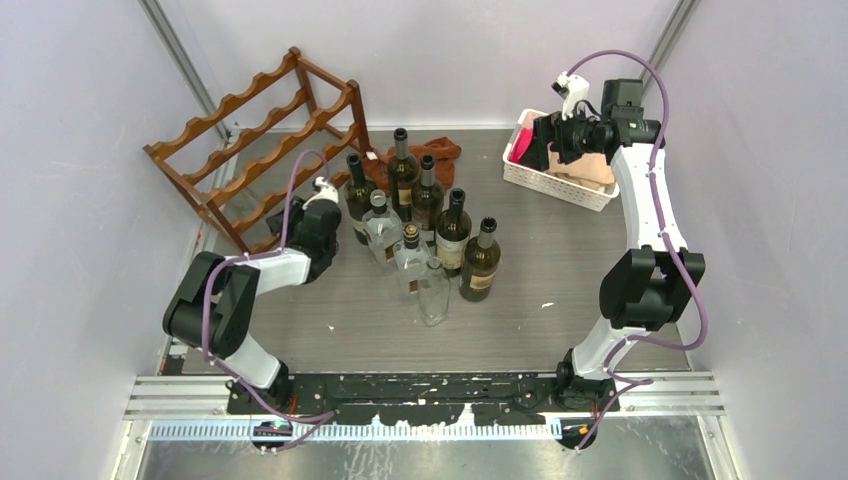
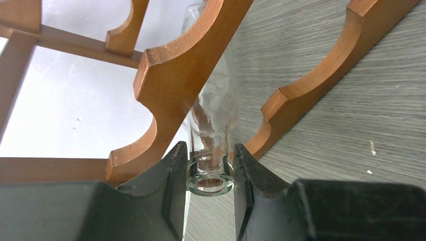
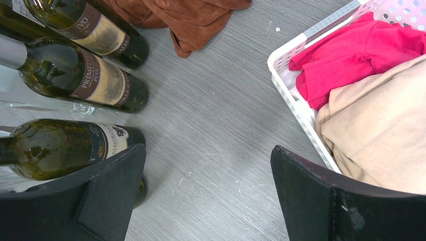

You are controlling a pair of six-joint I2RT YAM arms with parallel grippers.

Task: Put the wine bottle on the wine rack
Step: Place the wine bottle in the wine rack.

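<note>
A grey wood-grain table (image 1: 560,260) is shown between pale walls, the wine rack (image 1: 262,150) set at upper left of the overhead view. The clear, empty wine bottle (image 2: 222,106) is seen already threaded between the scalloped rails, its neck pinched by the left gripper (image 2: 210,165); seating and release are judged outstanding. The right gripper (image 3: 206,155) is held spread, empty.

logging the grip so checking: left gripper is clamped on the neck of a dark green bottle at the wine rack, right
Not quite: the bottle is clear glass, not dark green. The left wrist view shows the left gripper clamped on its neck at the wine rack.
</note>
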